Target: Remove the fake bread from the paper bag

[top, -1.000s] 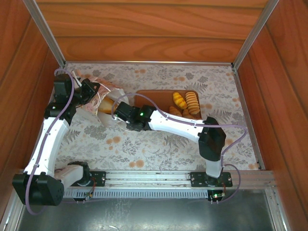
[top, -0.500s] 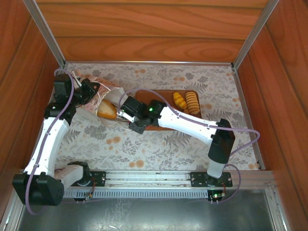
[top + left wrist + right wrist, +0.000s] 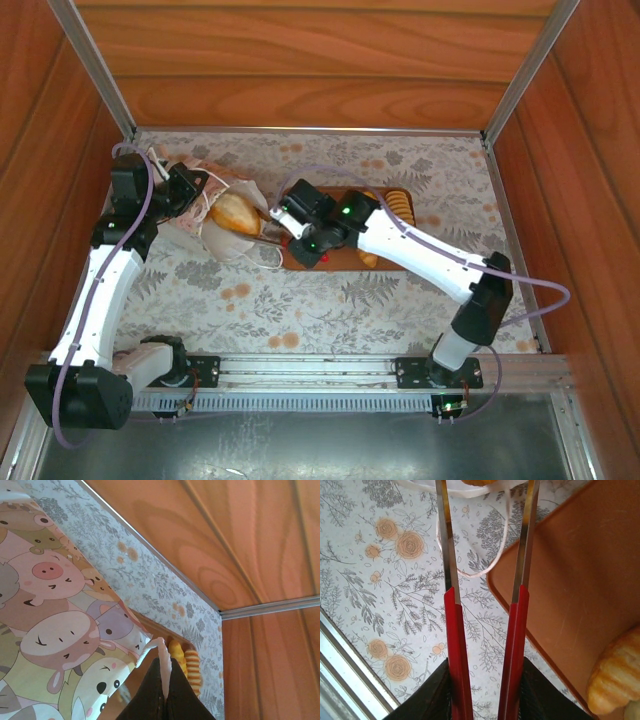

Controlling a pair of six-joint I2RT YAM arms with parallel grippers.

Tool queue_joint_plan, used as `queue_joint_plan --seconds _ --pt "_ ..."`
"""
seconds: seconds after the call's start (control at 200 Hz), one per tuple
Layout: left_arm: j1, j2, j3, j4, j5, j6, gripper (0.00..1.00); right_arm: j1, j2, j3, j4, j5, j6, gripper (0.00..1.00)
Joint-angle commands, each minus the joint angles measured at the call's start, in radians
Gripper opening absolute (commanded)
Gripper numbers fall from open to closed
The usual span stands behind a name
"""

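The paper bag (image 3: 222, 243), printed with cartoon animals (image 3: 55, 630), lies on its side at the left, its mouth facing right. My left gripper (image 3: 190, 190) (image 3: 166, 661) is shut on its white cord handle (image 3: 162, 650). My right gripper (image 3: 306, 230) (image 3: 487, 680) is shut on red-handled metal tongs (image 3: 454, 630). The tong tips pinch a golden piece of fake bread (image 3: 236, 211) (image 3: 479, 482) at the bag's mouth. More fake bread lies on the brown tray (image 3: 297, 262): a ridged loaf (image 3: 400, 205) (image 3: 192, 667) and a croissant (image 3: 617, 675).
The tray (image 3: 580, 580) sits right of the bag, partly under my right arm. A loose loop of cord (image 3: 485, 571) lies on the floral table cover (image 3: 300, 310) between bag and tray. Wooden walls (image 3: 320, 70) close in the back and both sides.
My right arm has drawn back to the right, over the tray, with the tongs. The bread has come with them, further out of the bag. The left gripper has kept its hold.
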Motion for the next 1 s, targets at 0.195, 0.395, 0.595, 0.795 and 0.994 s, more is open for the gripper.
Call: queue_joint_plan --seconds 0.195,0.395,0.595,0.795,0.994 --pt "-0.006 -0.026 -0.013 0.023 -0.001 0.0 0.0 -0.008 -0.155 -0.076 -0.068 -0.072 0.019 0.33" --pt "-0.006 -0.025 -0.016 0.024 -0.008 0.001 0.0 -0.009 -0.27 -0.17 -0.113 -0.06 0.025 0.33" --pt "-0.006 -0.02 -0.017 0.025 -0.01 -0.002 0.0 -0.018 -0.386 -0.223 -0.144 -0.026 0.054 0.34" --pt "-0.007 -0.021 -0.02 0.027 -0.018 -0.003 0.0 -0.029 -0.463 -0.24 -0.199 0.007 0.08 0.35" --pt "-0.007 -0.022 -0.025 0.027 -0.027 -0.006 0.0 -0.067 -0.509 -0.244 -0.25 0.059 0.105 0.36"
